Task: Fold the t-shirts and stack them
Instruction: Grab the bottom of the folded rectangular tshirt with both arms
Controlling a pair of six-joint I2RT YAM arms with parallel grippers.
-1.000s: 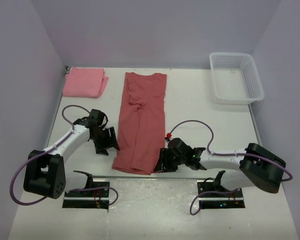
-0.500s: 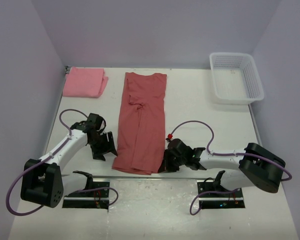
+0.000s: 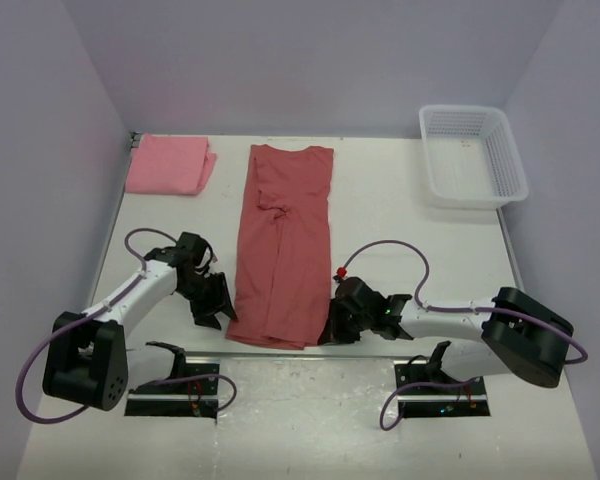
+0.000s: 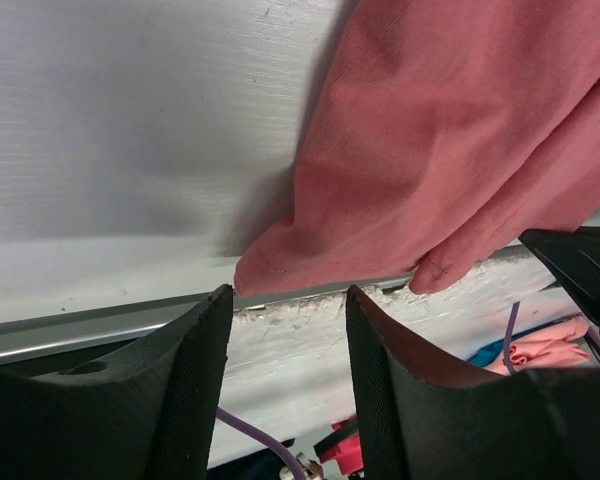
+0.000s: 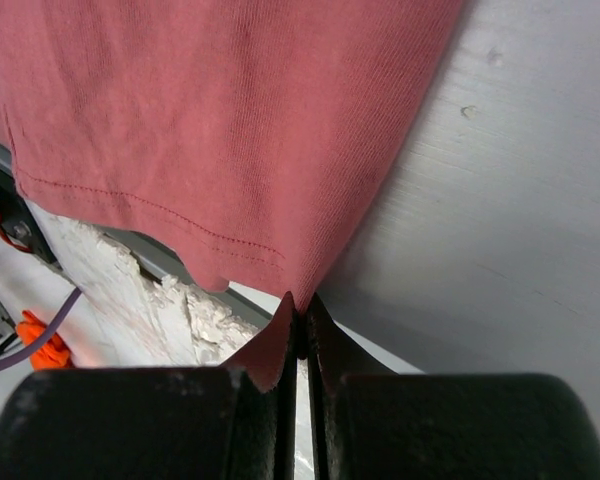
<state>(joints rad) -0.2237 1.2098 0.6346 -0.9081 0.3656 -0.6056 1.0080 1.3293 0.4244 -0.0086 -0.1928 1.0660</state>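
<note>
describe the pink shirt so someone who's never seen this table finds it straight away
Start at the white table and go to its far left corner, opposite the white basket. The pink shirt lies there as a small folded bundle. Unlike the darker red shirt stretched long down the middle, it is lighter in colour and compact.

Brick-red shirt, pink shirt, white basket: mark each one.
brick-red shirt (image 3: 280, 250): top view, middle of the cloth.
pink shirt (image 3: 170, 163): top view, centre of the folded cloth.
white basket (image 3: 472, 196): top view, near wall.
</note>
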